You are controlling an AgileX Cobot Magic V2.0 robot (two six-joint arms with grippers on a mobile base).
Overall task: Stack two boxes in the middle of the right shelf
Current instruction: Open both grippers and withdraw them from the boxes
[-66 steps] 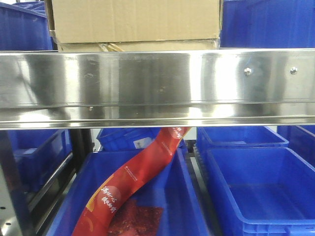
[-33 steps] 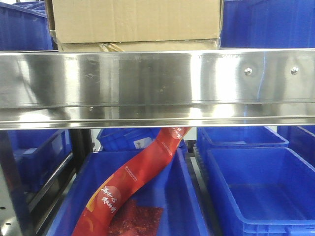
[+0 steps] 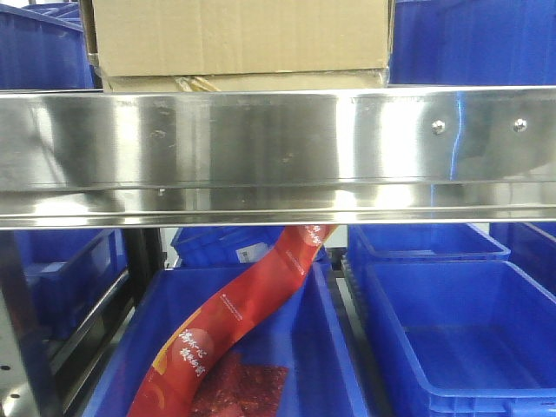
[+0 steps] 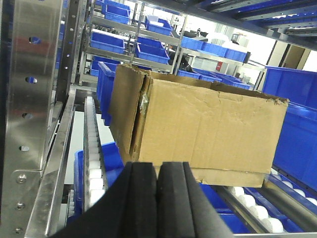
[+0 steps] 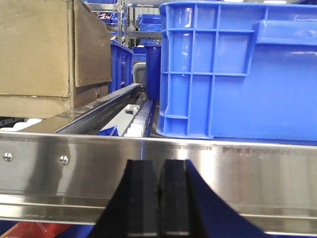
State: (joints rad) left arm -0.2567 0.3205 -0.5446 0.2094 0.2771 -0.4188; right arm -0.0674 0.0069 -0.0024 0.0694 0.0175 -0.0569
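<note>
Shelf [image 3: 278, 148]: stainless-steel level with a broad mirror-bright front lip, two rivets toward its right end; white rollers run along the level behind the lip.

Box: brown corrugated carton on the shelf, left of centre in the front view, open, its top flaps folded down outside its walls. From the left wrist view its creased side face and open seam show.

Box's lower wall: only a thin strip of it shows above the lip, below the folded-down flap.

Blue bin [image 5: 237, 69]: plastic, ribbed wall, on the same level just beside the carton, apart from it by a roller lane.

Lower bins [image 3: 452, 330]: blue, below the shelf; the left one holds a red printed package [image 3: 234, 321] that leans up toward the lip.

Left gripper [image 4: 157, 198]: black jaws pressed together, nothing between them, in front of the carton and clear of it.

Right gripper [image 5: 158, 203]: black jaws closed on nothing, facing the shelf lip
</note>
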